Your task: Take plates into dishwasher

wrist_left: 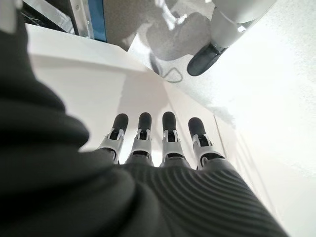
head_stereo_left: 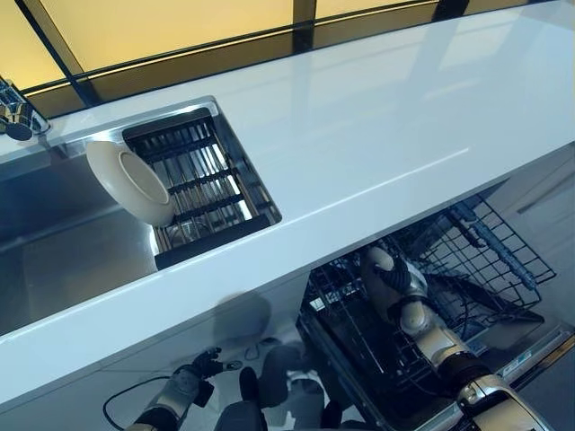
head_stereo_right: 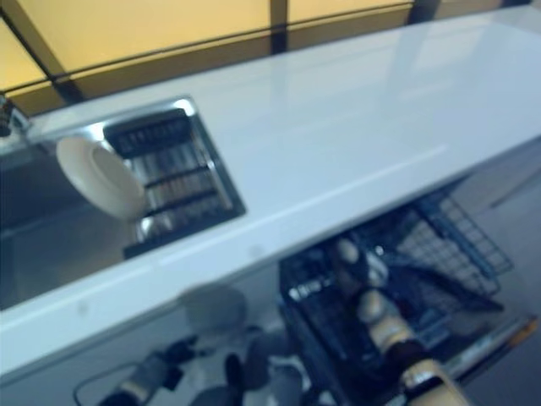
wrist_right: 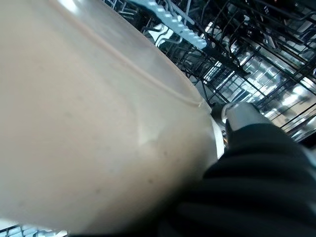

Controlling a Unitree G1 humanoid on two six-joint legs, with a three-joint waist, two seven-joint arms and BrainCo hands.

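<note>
One cream plate (wrist_right: 98,123) held in the right robot hand (head_stereo_left: 395,287), fingers closed on it, low inside the dishwasher rack (head_stereo_left: 485,251) under the white table (head_stereo_left: 377,135); seems not yet set between the wires. Second plate (head_stereo_left: 130,184) leaning upright in the sink drying rack (head_stereo_left: 211,184), waiting to be taken. Left robot hand (wrist_left: 153,143) low beside the cabinet, fingers straight, holding nothing. Roughly halfway, judging by this.
</note>
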